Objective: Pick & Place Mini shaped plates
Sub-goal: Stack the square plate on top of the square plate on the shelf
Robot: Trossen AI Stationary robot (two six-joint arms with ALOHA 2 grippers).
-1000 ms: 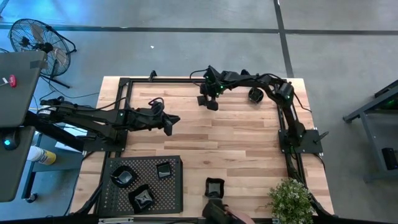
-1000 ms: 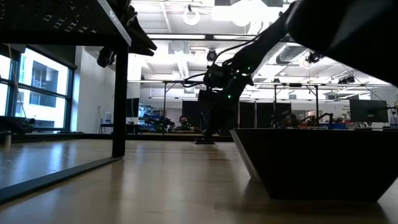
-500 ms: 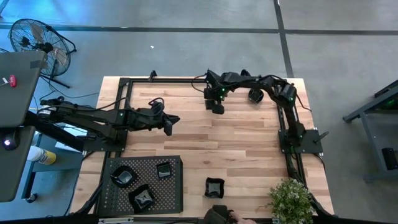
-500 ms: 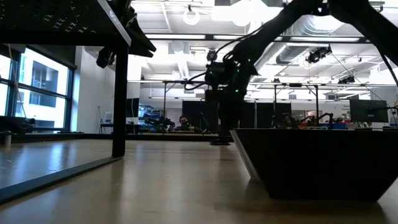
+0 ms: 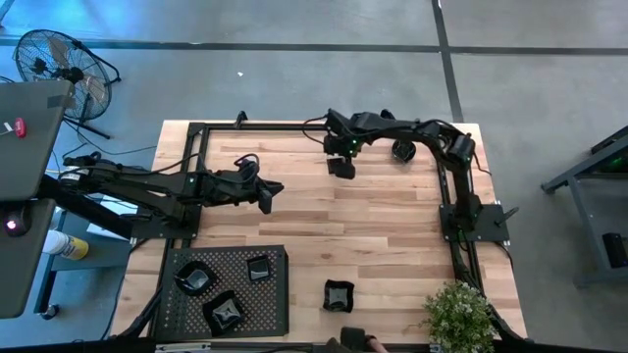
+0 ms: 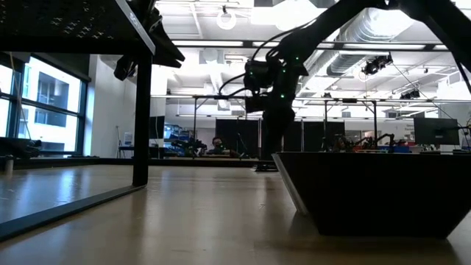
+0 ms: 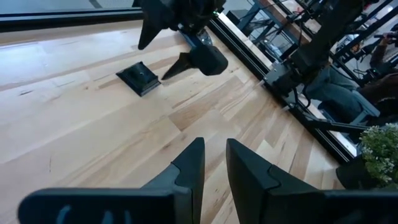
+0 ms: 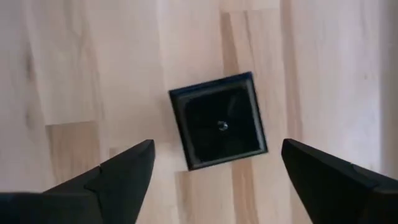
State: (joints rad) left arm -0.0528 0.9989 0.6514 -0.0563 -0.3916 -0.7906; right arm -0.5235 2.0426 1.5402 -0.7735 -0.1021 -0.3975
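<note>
A small square black plate (image 8: 219, 120) lies flat on the wood near the table's far edge (image 5: 343, 170). My right gripper (image 8: 217, 146) hovers above it, open wide, with one finger on either side and touching nothing (image 5: 340, 155). My left gripper (image 5: 267, 199) waits over the table's left middle, its fingers (image 7: 214, 144) a narrow gap apart. Another black plate (image 5: 339, 294) rests on the table by the near edge. Three more plates (image 5: 196, 278) (image 5: 258, 268) (image 5: 225, 312) lie on the perforated tray (image 5: 273, 306).
The perforated tray stands raised at the near left corner, with its leg (image 6: 142, 125) in the low view. A potted plant (image 5: 458, 314) sits at the near right corner. Black frame rails (image 5: 196, 147) run along the far and side edges. Bare wood lies between the arms.
My right gripper has shifted a little toward the table's right edge and, in the low view, stands higher above the wood. A person's hand at the near edge, close to the near plate, has drawn back almost out of the high view.
</note>
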